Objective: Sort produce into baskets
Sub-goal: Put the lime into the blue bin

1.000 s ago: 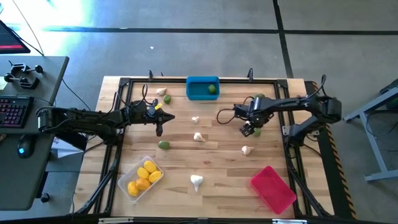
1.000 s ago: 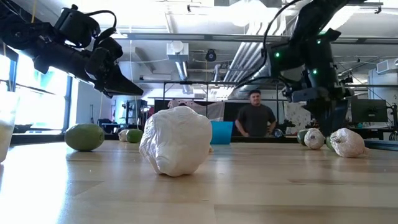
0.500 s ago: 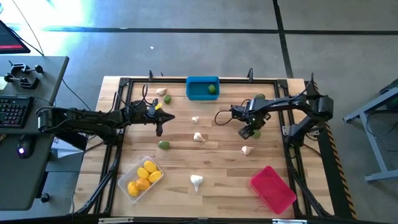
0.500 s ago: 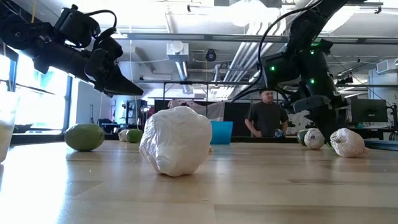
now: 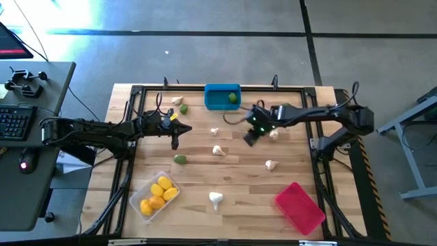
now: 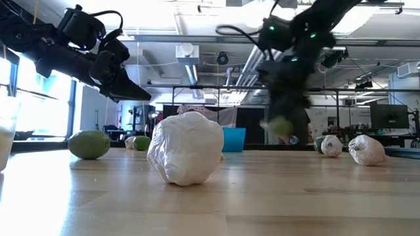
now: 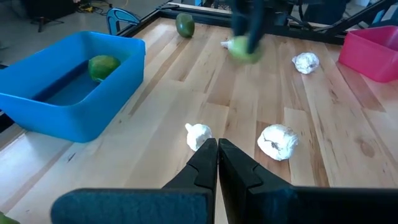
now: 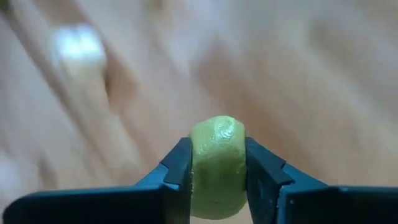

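Note:
My right gripper (image 5: 251,135) hangs over the table's middle, shut on a green produce piece (image 8: 216,165), which also shows blurred in the low view (image 6: 281,126). The blue basket (image 5: 213,104) at the far edge holds one green piece (image 5: 233,98). The clear basket (image 5: 143,188) at the near left holds yellow pieces (image 5: 160,191). The red basket (image 5: 299,207) stands at the near right. Garlic-like bulbs (image 5: 218,150) and green pieces (image 5: 180,159) lie loose on the wood. My left gripper (image 5: 175,140) hovers shut at the left, holding nothing. My right gripper pinches the green piece by its two opposite sides (image 8: 198,163) between its two fingers (image 8: 179,167). The fingers come from above and point down. The piece sits clear of the table, filling the gap between the fingers.
Loose bulbs lie near the right gripper (image 5: 274,134), farther right (image 5: 271,164), at the near middle (image 5: 216,199) and at the far left (image 5: 179,101), beside a green piece (image 5: 183,108). A black frame (image 5: 321,178) rims the table. A desk with a keyboard (image 5: 13,123) stands left.
My right gripper has shut on a green piece lying right of centre, lifted it clear of the wood, and carried it toward the table's left and slightly toward the far edge. The left arm has kept still.

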Robot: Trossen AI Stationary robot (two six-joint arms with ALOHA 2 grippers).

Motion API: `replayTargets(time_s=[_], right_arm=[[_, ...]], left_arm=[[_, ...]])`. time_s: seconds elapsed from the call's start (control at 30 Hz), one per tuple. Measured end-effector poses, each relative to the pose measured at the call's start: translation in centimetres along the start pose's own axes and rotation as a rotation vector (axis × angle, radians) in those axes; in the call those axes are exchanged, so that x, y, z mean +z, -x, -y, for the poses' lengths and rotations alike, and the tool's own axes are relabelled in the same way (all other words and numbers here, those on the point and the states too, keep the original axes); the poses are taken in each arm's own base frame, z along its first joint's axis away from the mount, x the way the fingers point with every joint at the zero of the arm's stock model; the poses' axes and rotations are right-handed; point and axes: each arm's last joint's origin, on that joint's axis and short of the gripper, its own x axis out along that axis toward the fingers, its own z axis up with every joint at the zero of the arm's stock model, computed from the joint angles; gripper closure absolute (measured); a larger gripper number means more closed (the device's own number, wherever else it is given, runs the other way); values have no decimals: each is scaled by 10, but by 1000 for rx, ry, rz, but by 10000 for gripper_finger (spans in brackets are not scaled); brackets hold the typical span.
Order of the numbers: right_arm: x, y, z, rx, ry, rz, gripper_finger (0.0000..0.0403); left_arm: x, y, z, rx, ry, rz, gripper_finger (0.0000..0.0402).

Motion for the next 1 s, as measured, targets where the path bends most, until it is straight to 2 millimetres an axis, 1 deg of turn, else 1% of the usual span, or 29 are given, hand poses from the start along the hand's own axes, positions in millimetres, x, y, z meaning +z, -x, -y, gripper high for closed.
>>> replayTargets(time_s=[0.1,0.2,0.37,0.47,0.57,0.7,0.83,1.0], right_arm=[[23,-5,-2,-21,75,181,317],[58,-1,-2,-34,127,340,317],[109,-8,17,-113,206,382,316],[136,-16,31,-145,252,361,316],[155,-32,45,-144,284,300,316],[179,-47,54,-113,306,284,316],[189,-67,63,-124,306,228,316],[202,-75,73,-132,275,203,315]], left_arm=[[0,0,0,1,3,1,401],[0,0,0,2,8,0,401],[0,0,0,6,7,0,401],[0,0,0,6,3,0,401],[0,0,0,6,2,0,401],[0,0,0,8,2,0,401],[0,0,-1,20,2,0,401],[0,0,-1,21,2,0,401]])
